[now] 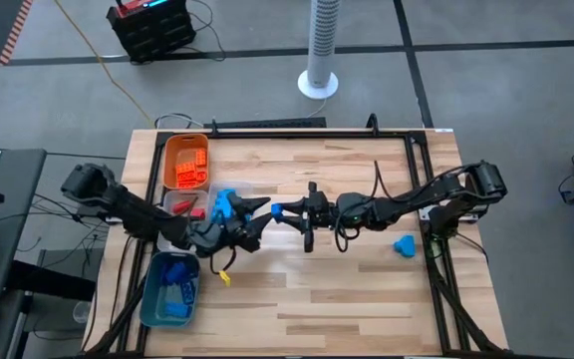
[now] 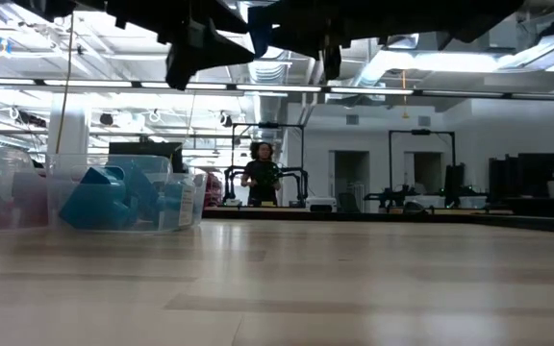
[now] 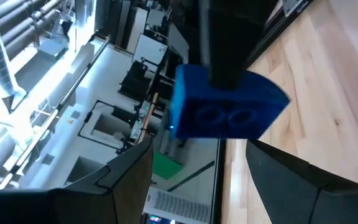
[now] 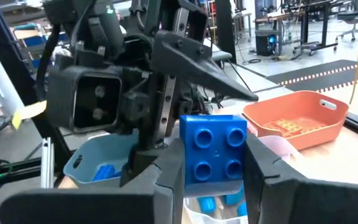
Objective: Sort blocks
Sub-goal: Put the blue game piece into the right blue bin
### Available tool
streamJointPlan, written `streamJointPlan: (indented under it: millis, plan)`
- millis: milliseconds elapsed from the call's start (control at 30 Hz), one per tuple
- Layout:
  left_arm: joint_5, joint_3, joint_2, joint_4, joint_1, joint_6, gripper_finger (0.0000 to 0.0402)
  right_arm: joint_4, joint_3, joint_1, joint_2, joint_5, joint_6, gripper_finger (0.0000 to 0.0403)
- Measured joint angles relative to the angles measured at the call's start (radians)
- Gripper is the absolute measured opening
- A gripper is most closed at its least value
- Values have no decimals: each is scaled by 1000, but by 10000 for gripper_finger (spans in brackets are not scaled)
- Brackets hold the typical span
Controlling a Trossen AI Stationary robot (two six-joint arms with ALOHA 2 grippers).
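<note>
Right gripper (image 4: pixel 211 163) was clamped on a blue block (image 4: pixel 213 149), studs facing its wrist camera, and held it in the air above the middle of the table (image 1: pixel 317 289). Left gripper (image 1: pixel 263 211) faced it with fingers spread wide and empty, its tips just beside the block. This arrangement suggested a mid-air handover, since the teal tray (image 1: pixel 149 299) holding other blue blocks (image 1: pixel 177 284) lay on the left arm's side. An orange tray (image 1: pixel 170 148) with orange blocks (image 1: pixel 189 165) and a clear tray (image 1: pixel 170 200) with a red block (image 1: pixel 185 203) sat nearby. One loose blue block (image 1: pixel 404 245) lay on the table near the right arm.
</note>
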Motion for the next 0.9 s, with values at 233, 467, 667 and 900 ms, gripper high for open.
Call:
streamJointPlan:
  millis: [233, 467, 667, 900]
  plan:
    - [-2, 45, 39, -34, 14, -19, 266, -6, 0, 4, -1, 0, 0, 102]
    - [10, 68, 39, -126, 10, -20, 315, -11, 0, 5, 0, -8, 0, 102]
    - [86, 72, 39, -185, 10, 38, 326, -18, 0, 1, 0, -51, 6, 102]
    - [166, 72, 39, -160, 11, 62, 311, -79, 0, -10, 0, -79, 38, 102]
